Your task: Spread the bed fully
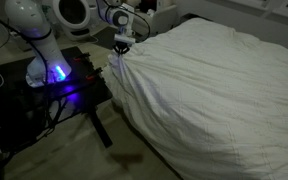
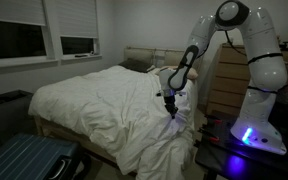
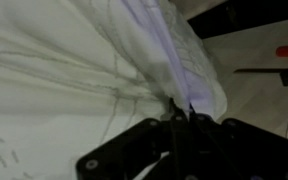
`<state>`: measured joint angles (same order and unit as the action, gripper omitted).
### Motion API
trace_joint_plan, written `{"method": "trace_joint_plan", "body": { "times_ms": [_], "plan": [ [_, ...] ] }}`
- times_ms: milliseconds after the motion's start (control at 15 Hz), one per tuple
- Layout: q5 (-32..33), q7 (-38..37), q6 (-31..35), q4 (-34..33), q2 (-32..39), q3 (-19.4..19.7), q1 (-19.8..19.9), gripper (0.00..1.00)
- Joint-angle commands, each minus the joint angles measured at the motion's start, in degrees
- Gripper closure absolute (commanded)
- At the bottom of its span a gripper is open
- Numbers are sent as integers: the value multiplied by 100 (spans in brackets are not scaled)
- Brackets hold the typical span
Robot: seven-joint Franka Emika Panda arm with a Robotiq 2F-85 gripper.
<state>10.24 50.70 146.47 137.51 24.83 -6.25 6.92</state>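
Claw (image 2: 170, 102) clamped fully shut on a bunched fold at side edge of big, soft, white-duveted, wood-framed bed (image 2: 89, 95); rest of bed stretching away from claw, so probably tugging outward next.

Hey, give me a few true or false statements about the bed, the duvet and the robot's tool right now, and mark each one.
1. The tool is shut on the duvet. True.
2. The duvet is dark blue. False: it is white.
3. The duvet lies smooth and flat on the bed. False: it is wrinkled and bunched up by the tool.
4. A blue light glows at the robot's base. True.
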Motion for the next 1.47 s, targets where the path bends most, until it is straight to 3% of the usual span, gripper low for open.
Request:
{"method": "trace_joint_plan", "body": {
  "times_ms": [0, 533, 1067, 1400],
  "plan": [
    [-307, 617, -924, 487, -805, -171, 170, 99],
    [-740, 1863, -1614, 1004, -1638, 231, 188, 99],
    [-1124, 2518, -1910, 1426, -2512, 605, 184, 99],
    [-957, 2751, -2137, 1639, -3008, 1062, 195, 99]
  ]
}}
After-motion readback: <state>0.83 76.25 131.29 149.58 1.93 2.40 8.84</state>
